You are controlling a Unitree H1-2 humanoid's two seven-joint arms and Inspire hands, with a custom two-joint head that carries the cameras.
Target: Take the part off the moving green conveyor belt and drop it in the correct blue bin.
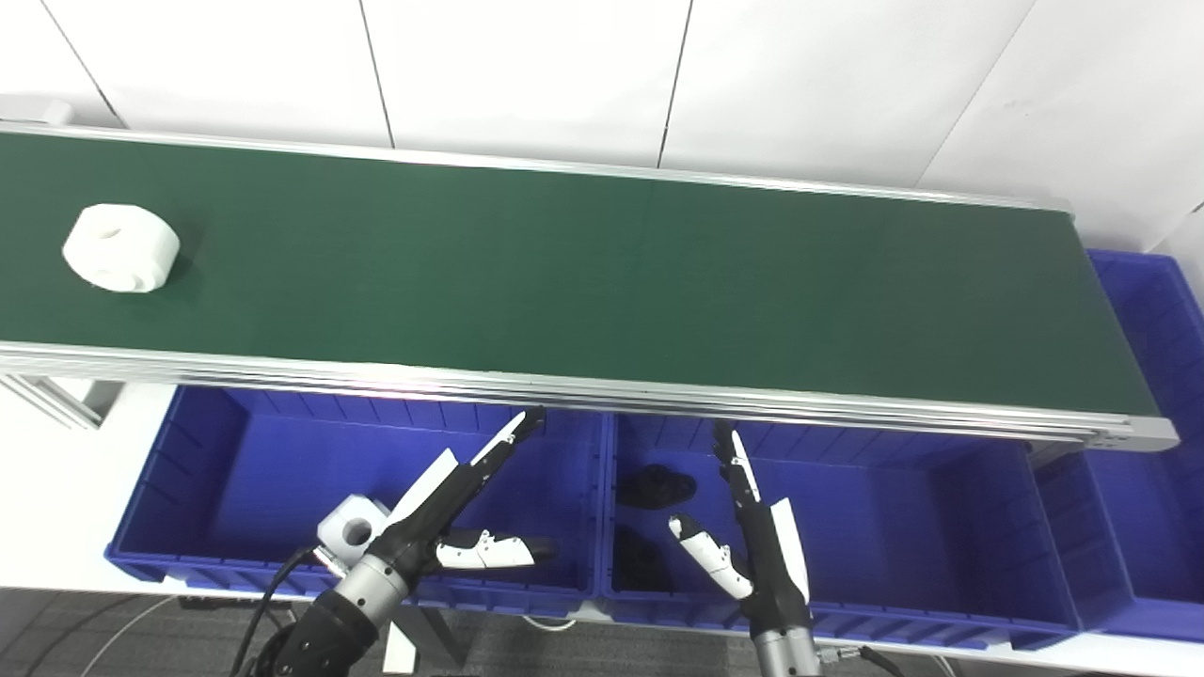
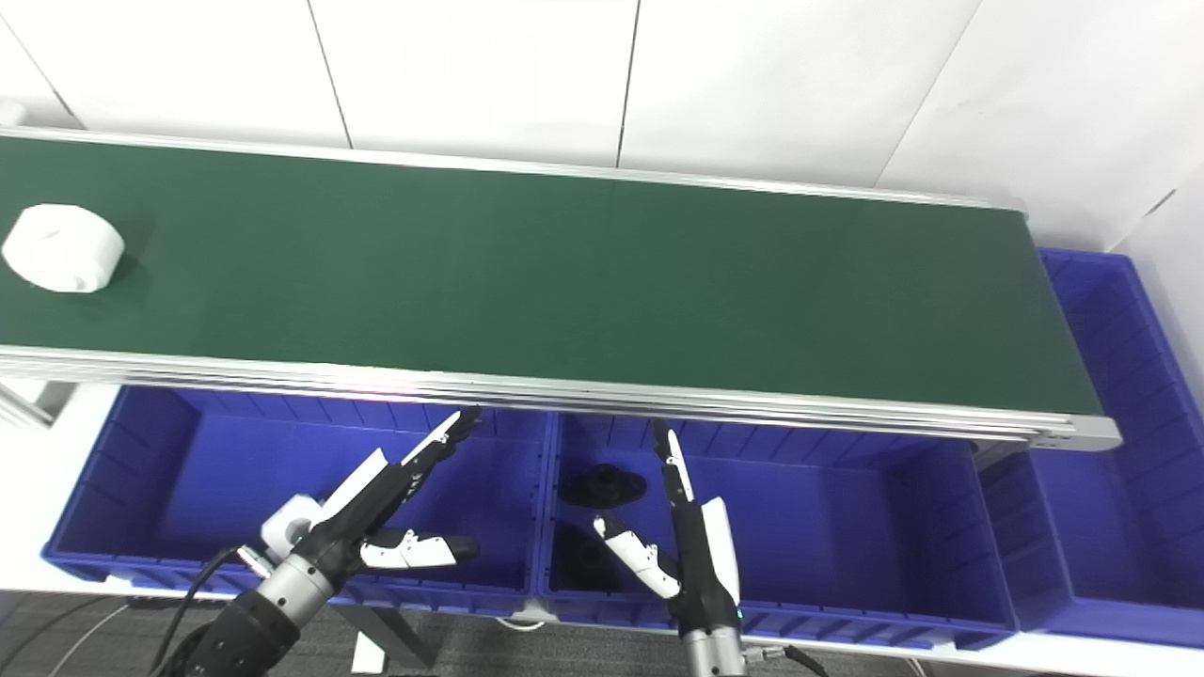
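A white round part with a hole in its top lies on the green conveyor belt at the far left; it also shows in the right eye view. My left hand is open and empty, fingers stretched toward the belt, above the left blue bin. My right hand is open and empty above the middle blue bin. Both hands are far from the part.
A white cube part with a hole lies in the left bin. Two black parts lie at the middle bin's left end. A third blue bin stands at the belt's right end. The belt's metal front rail runs above the bins.
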